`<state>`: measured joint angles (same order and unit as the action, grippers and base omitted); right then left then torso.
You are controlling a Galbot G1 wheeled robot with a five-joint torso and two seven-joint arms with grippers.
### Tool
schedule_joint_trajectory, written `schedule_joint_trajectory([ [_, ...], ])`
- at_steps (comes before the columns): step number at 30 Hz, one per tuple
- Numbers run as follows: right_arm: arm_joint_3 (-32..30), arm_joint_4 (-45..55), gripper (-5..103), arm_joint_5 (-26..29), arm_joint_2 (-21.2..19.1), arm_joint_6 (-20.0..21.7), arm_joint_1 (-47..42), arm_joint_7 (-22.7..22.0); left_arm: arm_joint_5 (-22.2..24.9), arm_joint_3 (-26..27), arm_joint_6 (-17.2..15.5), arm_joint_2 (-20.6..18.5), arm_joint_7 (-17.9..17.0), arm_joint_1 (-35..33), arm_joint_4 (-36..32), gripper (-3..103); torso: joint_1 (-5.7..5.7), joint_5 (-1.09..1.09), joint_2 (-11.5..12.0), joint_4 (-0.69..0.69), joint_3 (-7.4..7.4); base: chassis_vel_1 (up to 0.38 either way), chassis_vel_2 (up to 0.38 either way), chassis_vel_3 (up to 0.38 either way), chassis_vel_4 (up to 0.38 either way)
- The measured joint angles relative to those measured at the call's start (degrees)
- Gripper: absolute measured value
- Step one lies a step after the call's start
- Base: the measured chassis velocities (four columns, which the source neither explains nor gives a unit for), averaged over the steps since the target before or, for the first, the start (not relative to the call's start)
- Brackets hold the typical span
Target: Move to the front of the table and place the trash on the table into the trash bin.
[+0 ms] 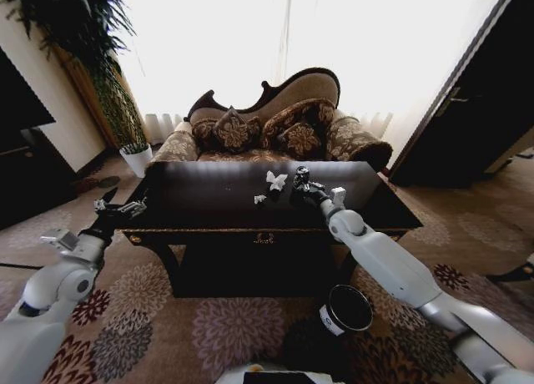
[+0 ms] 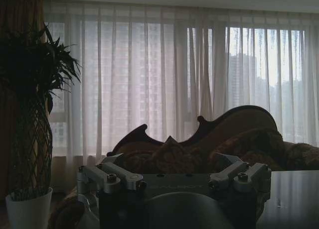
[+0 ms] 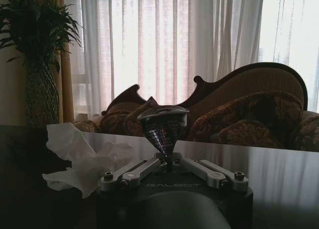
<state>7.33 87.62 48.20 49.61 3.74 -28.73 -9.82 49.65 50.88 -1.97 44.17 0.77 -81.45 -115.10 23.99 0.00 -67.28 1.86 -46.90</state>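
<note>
The table [image 1: 209, 202] with its glossy black top stands right in front of me. A crumpled white tissue [image 1: 276, 180] lies near the middle of the top, with a smaller scrap [image 1: 259, 199] just in front of it. My right gripper [image 1: 303, 189] reaches over the top and is shut on a small dark wrapper [image 1: 301, 176]. In the right wrist view the wrapper [image 3: 163, 128] stands pinched between the fingers, with the tissue [image 3: 83, 160] beside it. The black trash bin [image 1: 347, 310] stands on the carpet below my right arm. My left gripper [image 1: 118, 207] hovers open at the table's left end.
A patterned sofa [image 1: 275, 125] with cushions stands behind the table under bright curtains. A white plant pot [image 1: 137, 159] with a tall plant is at the far left. Dark furniture lines the left wall, and a dark door [image 1: 467, 117] is on the right.
</note>
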Motion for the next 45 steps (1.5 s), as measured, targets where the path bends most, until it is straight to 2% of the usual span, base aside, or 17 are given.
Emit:
schedule_joint_trajectory([
  [6, -4.44, 5.41, 0, 0.26, -1.75, 0.62, -3.93, -0.82, 0.00, 0.00, 0.00, 0.00, 0.00, 0.00, 0.00, 100, 0.00, 0.00, 0.00, -0.01, 0.00, 0.000, 0.000, 0.000, 0.000],
  [10, -12.76, 13.84, 0, 1.72, -4.57, 1.23, -12.68, -1.34, 0.00, 0.01, 0.00, 0.00, 0.00, 0.00, 0.00, 100, 0.00, -0.01, 0.00, 0.01, 0.01, 0.000, 0.000, 0.000, 0.000],
  [12, -13.86, 15.01, 0, 1.95, -4.90, 1.24, -14.29, -1.39, 0.00, 0.00, 0.00, 0.00, 0.01, 0.00, 0.00, 100, 0.00, -0.01, 0.00, 0.00, 0.01, 0.000, 0.000, 0.000, 0.000],
  [15, -21.77, 21.40, 0, 2.37, -5.70, 1.23, -25.36, -1.42, 0.00, 0.01, 0.00, 0.00, -0.01, 0.00, 0.00, 100, 0.00, 0.01, 0.00, 0.02, 0.01, 0.000, 0.000, 0.000, 0.000],
  [16, -21.77, 21.40, 0, 2.37, -5.70, 1.23, -25.36, -1.42, 0.00, 0.01, 0.00, 0.00, -0.01, 0.00, 0.00, 100, 0.00, 0.01, 0.00, 0.02, 0.01, 0.000, 0.000, 0.000, 0.000],
  [19, -29.53, 27.06, 0, 1.57, -4.67, 0.69, -34.74, -0.52, 0.00, 0.01, 0.00, 0.00, -0.01, 0.00, 0.00, 100, 0.00, 0.00, 0.00, 0.01, 0.02, 0.000, 0.000, 0.000, 0.000],
  [20, -29.53, 27.06, 0, 1.57, -4.67, 0.69, -34.74, -0.52, 0.00, 0.01, 0.00, 0.00, -0.01, 0.00, 0.00, 100, 0.00, 0.00, 0.00, 0.01, 0.02, 0.000, 0.000, 0.000, 0.000],
  [24, -36.94, 32.42, 0, 0.61, -1.52, -0.18, -45.55, 0.52, 0.00, 0.01, 0.00, 0.00, -0.01, 0.00, 0.00, 100, -0.01, -0.01, -0.01, 0.00, 0.01, 0.000, 0.000, 0.000, 0.000],
  [26, -38.21, 33.13, 0, 0.40, -0.85, -0.31, -47.18, 0.68, 0.00, 0.01, 0.00, 0.00, -0.01, 0.00, 0.00, 100, -0.01, -0.01, 0.00, 0.01, 0.01, 0.000, 0.000, 0.000, 0.000],
  [30, -44.08, 35.39, 0, -2.40, 3.22, -2.40, -55.44, 2.79, 0.00, 0.01, 0.00, 0.00, 0.02, 0.00, 0.00, 100, -0.01, -0.01, -0.01, 0.00, 0.02, 0.000, 0.000, 0.000, 0.000],
  [31, -44.08, 35.39, 0, -2.40, 3.22, -2.40, -55.44, 2.79, 0.00, 0.01, 0.00, 0.00, 0.02, 0.00, 0.00, 100, -0.01, -0.01, -0.01, 0.00, 0.02, 0.000, 0.000, 0.000, 0.000],
  [35, -46.88, 33.39, 0, -8.77, 7.79, -7.22, -62.69, 6.12, 0.00, 0.01, 0.00, 0.00, 0.00, 0.00, 0.00, 100, -0.01, -0.01, 0.00, 0.00, 0.01, 0.000, 0.000, 0.000, 0.000],
  [36, -46.88, 33.39, 0, -8.77, 7.79, -7.22, -62.69, 6.12, 0.00, 0.01, 0.00, 0.00, 0.00, 0.00, 0.00, 100, -0.01, -0.01, 0.00, 0.00, 0.01, 0.000, 0.000, 0.000, 0.000],
  [41, -49.43, 29.42, 0, -9.67, 14.81, -10.87, -68.25, 8.30, 0.00, 0.01, 0.00, 0.00, 0.00, 0.00, 0.00, 100, -0.01, -0.01, -0.01, 0.00, 0.01, 0.000, 0.000, 0.000, 0.000],
  [45, -49.88, 24.74, 0, -9.85, 17.54, -12.94, -69.43, 8.94, 0.00, 0.01, 0.00, 0.00, 0.00, 0.00, 0.00, 100, -0.01, -0.01, 0.00, 0.01, 0.00, 0.000, 0.000, 0.000, 0.000],
])
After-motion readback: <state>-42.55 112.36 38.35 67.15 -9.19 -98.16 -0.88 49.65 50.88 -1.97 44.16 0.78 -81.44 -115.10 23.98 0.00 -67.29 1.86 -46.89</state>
